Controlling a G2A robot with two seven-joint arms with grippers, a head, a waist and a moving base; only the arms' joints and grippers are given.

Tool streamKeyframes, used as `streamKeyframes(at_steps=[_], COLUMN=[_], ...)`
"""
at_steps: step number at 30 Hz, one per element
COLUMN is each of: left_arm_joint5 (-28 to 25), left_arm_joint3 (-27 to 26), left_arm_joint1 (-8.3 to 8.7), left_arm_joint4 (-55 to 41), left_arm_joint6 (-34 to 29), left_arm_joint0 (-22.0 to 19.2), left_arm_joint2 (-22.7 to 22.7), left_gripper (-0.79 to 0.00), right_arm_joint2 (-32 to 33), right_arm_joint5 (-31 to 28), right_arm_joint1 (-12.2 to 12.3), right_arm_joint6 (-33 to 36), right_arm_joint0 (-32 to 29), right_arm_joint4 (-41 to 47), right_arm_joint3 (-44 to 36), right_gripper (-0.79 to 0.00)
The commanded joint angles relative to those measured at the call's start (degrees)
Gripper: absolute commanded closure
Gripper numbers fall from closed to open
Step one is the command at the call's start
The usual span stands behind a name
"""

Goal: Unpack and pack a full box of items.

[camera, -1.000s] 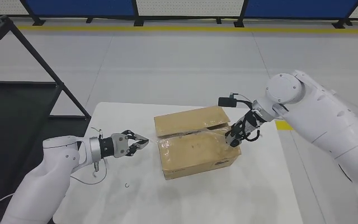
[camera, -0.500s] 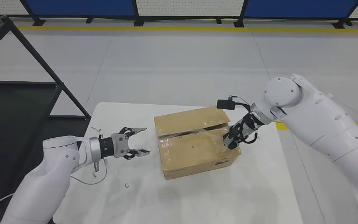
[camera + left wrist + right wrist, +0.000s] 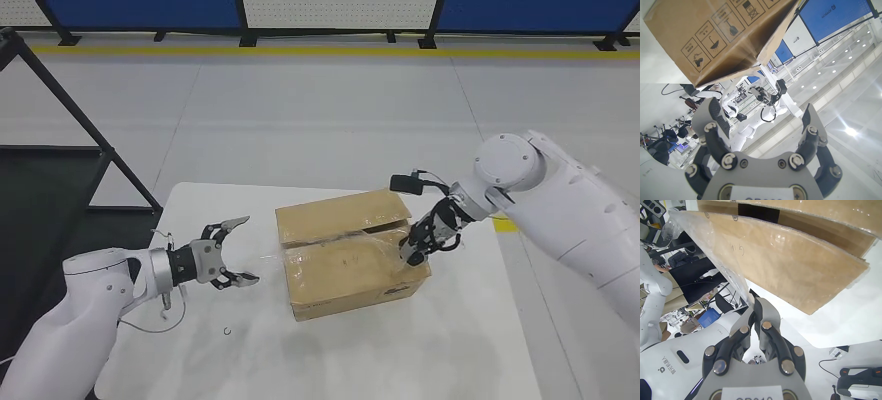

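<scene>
brown cardboard box [image 3: 345,250] at the middle of the white table [image 3: 450,340], its clear tape strip [image 3: 730,279] half peeled.
unpacking looks barely begun; the step in hand is stripping the seal. at three o'clock of the box the right gripper [image 3: 413,252] has its fingers pinched tight on the tape's loose end, with the strip stretched from the top seam, where the flaps gape a little. at nine o'clock the left gripper [image 3: 248,252] hangs near the box but apart from it, fingers spread wide, holding nothing. next, i judge, the right arm should draw the tape clear while the left steadies the box, lest it slide.
</scene>
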Motion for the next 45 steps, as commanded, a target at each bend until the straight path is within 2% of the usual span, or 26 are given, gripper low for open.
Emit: streamKeyframes(at_steps=[1,13,33,45], left_arm_joint5=[-0.2,-0.4,-2.9,-3.0], left_arm_joint3=[-0.3,-1.0,-0.8,-0.2], left_arm_joint1=[0.11,0.56,0.75,0.66], left_arm_joint4=[0.1,0.6,-0.6,-0.5], left_arm_joint6=[0.0,-0.3,-1.0,-1.7], left_arm_joint0=[0.5,2.6,5.6,5.7], left_arm_joint2=[-0.8,-3.6,-7.0,-7.0], left_gripper=[-0.785,-0.785,-0.785,-0.785], right_arm_joint2=[0.1,-0.1,2.3,3.6], right_arm_joint5=[0.3,5.3,10.9,11.3], right_arm_joint1=[0.1,0.0,-2.4,-3.7], right_arm_joint6=[0.0,0.0,-1.6,0.0], right_arm_joint0=[0.1,0.1,-0.3,-0.7], right_arm_joint4=[0.5,1.6,0.5,-0.3], right_arm_joint3=[0.0,0.6,4.6,9.4], right_gripper=[0.000,0.000,0.000,0.000])
